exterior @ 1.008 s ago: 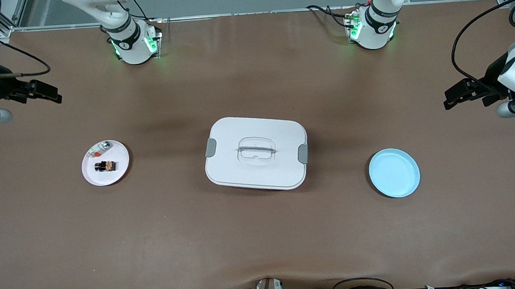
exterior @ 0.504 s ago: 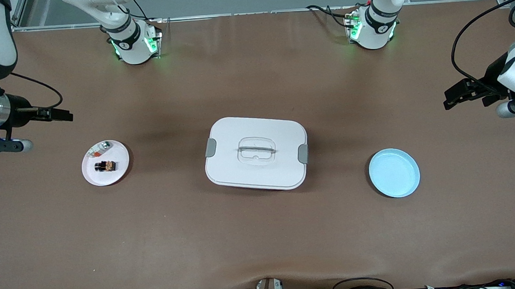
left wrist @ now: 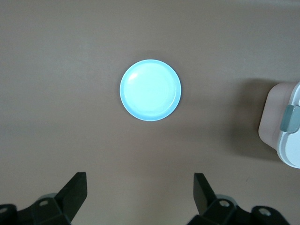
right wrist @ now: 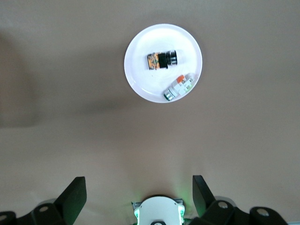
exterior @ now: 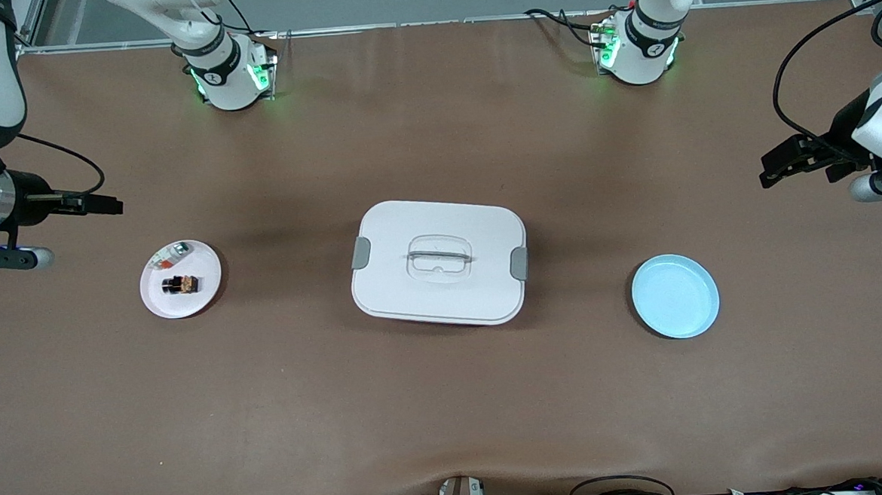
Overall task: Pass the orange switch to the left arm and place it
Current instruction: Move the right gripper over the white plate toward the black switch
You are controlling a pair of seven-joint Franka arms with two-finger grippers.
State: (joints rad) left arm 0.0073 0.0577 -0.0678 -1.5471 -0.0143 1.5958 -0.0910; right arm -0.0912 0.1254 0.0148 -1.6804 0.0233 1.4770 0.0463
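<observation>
my right gripper hangs at the edge of the front view over bare table at the right arm's end, its fingers spread with nothing between them; most of that arm is cut off by the frame, and in my right wrist view only the two finger tips show, apart. below it sits the white plate, and the orange switch lies on its side in the plate, untouched, too small in the front view to make out more than a dark body with an orange band. a small silver-and-red item lies in the same plate just beside it, farther from the front camera. the box stands in the middle of the table with its lid on, grey latches at both ends, between the white plate and the blue plate, well apart from each. the blue plate holds nothing. my left gripper waits at the left arm's end, over bare table, fingers wide and holding nothing; its arm runs out of frame too, and the left wrist view catches only a corner of the box.
</observation>
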